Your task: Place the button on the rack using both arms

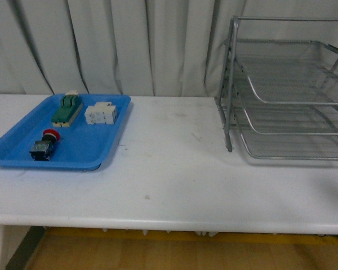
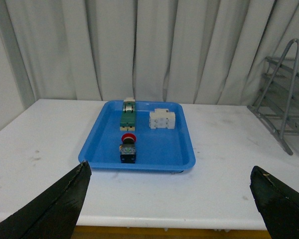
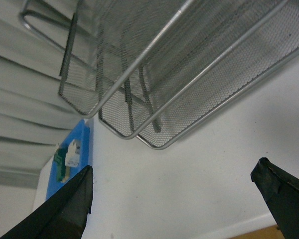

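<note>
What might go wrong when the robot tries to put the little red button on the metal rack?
1. The button is small and lies right next to the green block in the blue tray, so the open left pincer might knock the block or push the button away.
2. The rack stands far across the table, so passing between arms could drop it.
3. Its levels sit close together; the right pincer might hit the wire.

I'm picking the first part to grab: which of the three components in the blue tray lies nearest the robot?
The button, red-capped with a black-and-blue body; the green terminal block and white connector lie further back.
</note>
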Controlling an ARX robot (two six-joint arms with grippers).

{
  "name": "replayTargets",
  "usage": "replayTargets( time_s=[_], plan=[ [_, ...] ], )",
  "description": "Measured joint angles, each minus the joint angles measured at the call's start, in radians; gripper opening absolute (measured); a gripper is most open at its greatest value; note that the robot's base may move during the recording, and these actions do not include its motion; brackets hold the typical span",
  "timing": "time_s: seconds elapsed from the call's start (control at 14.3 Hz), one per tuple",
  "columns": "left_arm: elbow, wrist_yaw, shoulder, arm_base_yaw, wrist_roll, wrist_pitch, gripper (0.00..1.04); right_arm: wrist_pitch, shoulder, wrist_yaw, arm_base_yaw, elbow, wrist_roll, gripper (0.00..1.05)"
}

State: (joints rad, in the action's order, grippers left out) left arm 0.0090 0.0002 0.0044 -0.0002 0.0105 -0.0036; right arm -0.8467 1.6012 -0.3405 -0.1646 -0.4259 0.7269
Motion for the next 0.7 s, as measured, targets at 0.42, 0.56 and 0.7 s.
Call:
replayTargets(
  time_s=[0.42, 0.56, 0.7],
  plan=[
    [0.0, 0.0, 0.0, 0.0, 0.0, 0.0, 0.98, -0.114, 0.392, 0.19, 0.139, -0.276, 0.326, 0.98],
    [0.0, 0.0, 0.0, 0.0, 0.0, 0.0, 0.98, -0.063, 0.486, 0.236, 0.14, -0.417, 0.404, 0.98],
    [0.0, 0.0, 0.0, 0.0, 0.0, 0.0, 0.98, -0.044, 0.558, 0.262, 0.14, -0.491, 0.451, 0.88]
  ],
)
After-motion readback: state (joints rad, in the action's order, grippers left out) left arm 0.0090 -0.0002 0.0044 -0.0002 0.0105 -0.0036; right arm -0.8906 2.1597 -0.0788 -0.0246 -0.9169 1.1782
